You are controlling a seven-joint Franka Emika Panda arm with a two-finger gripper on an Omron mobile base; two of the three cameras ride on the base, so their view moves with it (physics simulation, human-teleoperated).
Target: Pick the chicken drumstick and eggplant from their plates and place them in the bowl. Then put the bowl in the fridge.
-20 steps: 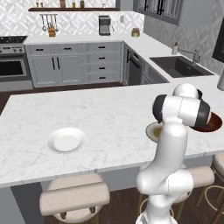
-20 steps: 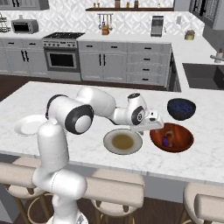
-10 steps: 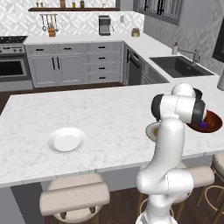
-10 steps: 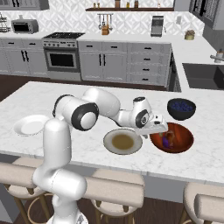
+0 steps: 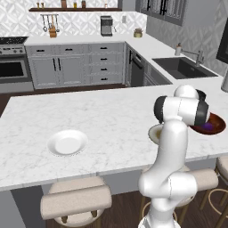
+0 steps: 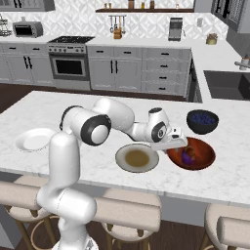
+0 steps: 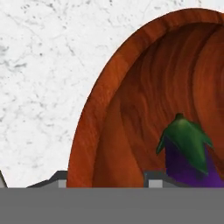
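Observation:
The reddish-brown bowl [image 6: 201, 157] stands on the island's right end, and its rim [image 7: 87, 131] curves through the hand view. The purple eggplant [image 7: 189, 153] with its green cap lies inside the bowl [image 5: 216, 121], also seen as a purple spot [image 6: 187, 156]. My gripper [image 6: 177, 144] hangs low over the bowl's left rim. In the hand view the gripper [image 7: 107, 179] has one fingertip [image 7: 60, 178] outside the rim and the other inside the bowl. Whether they press the wall is unclear. The tan plate [image 6: 122, 152] and white plate [image 5: 67, 142] are bare. The chicken drumstick is hidden; the fridge is out of view.
A dark navy bowl [image 6: 202, 121] sits just behind the reddish-brown bowl. Stools [image 6: 127, 212] line the island's near edge. The sink [image 5: 181, 67] and cabinets lie beyond the island, with the stove [image 6: 70, 61] at the back.
The hand has moved right and down from above the tan plate to the bowl's left rim. Bowl, plates and eggplant have stayed put.

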